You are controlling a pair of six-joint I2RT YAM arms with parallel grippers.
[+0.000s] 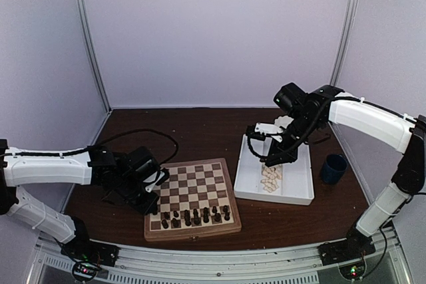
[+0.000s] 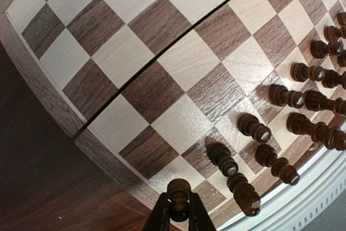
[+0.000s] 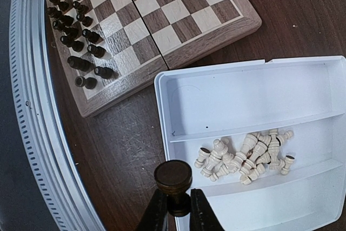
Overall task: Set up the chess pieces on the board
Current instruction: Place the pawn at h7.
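Left gripper clenched on a dark piece at the board's 8 o'clock edge. Right gripper grasps a round-topped dark piece over the white tray's edge, at the board's 3 o'clock. Cream pieces heaped inside. Dark rows at the board's 6 o'clock.

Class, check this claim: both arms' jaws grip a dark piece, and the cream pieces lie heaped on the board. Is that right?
No. The cream pieces lie heaped in the white tray, not on the board, as the right wrist view shows. Both arms' jaws do grip a dark piece.
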